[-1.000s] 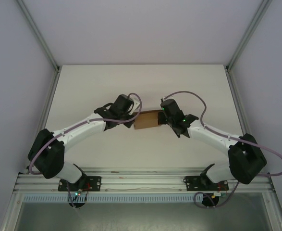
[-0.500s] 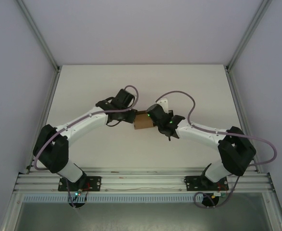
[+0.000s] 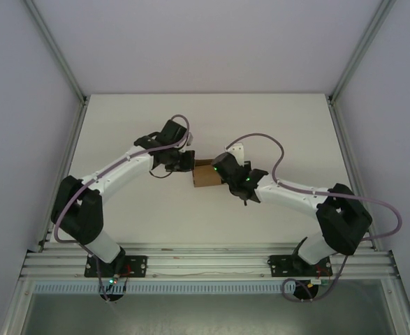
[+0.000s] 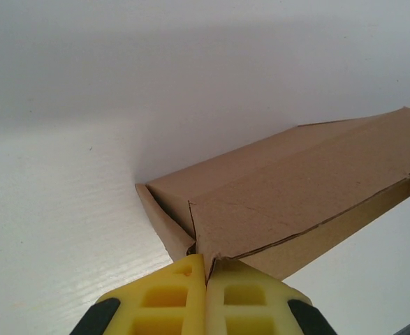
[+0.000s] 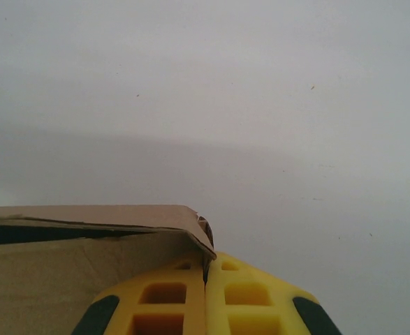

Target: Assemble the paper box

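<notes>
Left wrist has swung farther up the bench since a second ago. The right arm has pulled in toward centre, and the box has barely shifted.

Top view:
- White bench (image 3: 156, 216) with pale grey walls (image 3: 23, 105) on three sides.
- Aluminium frame posts (image 3: 54, 49) at the back corners and an aluminium rail (image 3: 205, 264) along the near edge.
- One opened-up brown cardboard paper box (image 3: 205, 176) sits mid-bench between the white-and-black left arm (image 3: 121, 174) and right arm (image 3: 295, 195).
- Left fingers (image 3: 188, 167) are at its left end, right fingers (image 3: 222, 174) at its right end.
- The right wrist covers part of the box's right side.
- Two purple cables (image 3: 260, 136), one looped over each arm.

Left wrist view:
- Yellow left fingers (image 4: 191, 289) are clenched, pads together, pinching a corner of the paper box (image 4: 295, 188).
- The box is partly folded and runs off to the right, with an end flap standing out on its left.
- White bench (image 4: 51, 230) below, more of it behind, in shadow.
- Can't tell whether the box rests on the bench or hangs.

Right wrist view:
- Yellow right fingers (image 5: 184, 293) are clenched on the edge of the box's top panel at a corner.
- The paper box (image 5: 65, 279) takes up the lower left, with a plain grey surface beyond.

Count: one box, two arms, two sets of fingers, two cables.
</notes>
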### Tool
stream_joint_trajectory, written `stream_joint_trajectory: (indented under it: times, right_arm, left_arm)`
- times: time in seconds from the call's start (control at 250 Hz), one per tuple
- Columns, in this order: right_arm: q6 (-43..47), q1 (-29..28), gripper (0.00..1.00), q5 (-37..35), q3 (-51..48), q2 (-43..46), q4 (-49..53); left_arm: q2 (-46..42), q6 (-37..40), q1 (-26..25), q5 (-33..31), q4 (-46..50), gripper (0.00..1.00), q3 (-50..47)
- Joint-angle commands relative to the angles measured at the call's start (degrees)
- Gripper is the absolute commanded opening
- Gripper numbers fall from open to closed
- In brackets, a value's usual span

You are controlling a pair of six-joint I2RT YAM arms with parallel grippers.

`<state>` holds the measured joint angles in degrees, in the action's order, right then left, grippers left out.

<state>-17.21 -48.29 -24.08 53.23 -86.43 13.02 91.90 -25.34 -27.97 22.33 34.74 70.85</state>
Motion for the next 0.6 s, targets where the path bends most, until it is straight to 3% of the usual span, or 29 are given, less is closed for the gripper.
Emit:
stream_joint_trajectory:
  times: [0.0,0.388,0.596]
  right_arm:
    - [-2.3,-0.9,0.0,2.2,-1.6,-2.0,5.7]
    - [-3.1,-1.3,0.0,0.8,-2.5,-1.5,3.0]
    - [-1.7,-1.7,0.0,0.7,-4.0,-1.9,-1.1]
  left_arm:
    - [0.9,-4.1,0.1,0.1,3.0,0.0,0.7]
    - [-1.9,-6.0,-6.4,-16.2,-2.7,0.0,-8.2]
    - [-3.8,-8.8,-8.2,-19.8,-9.9,0.0,-16.6]
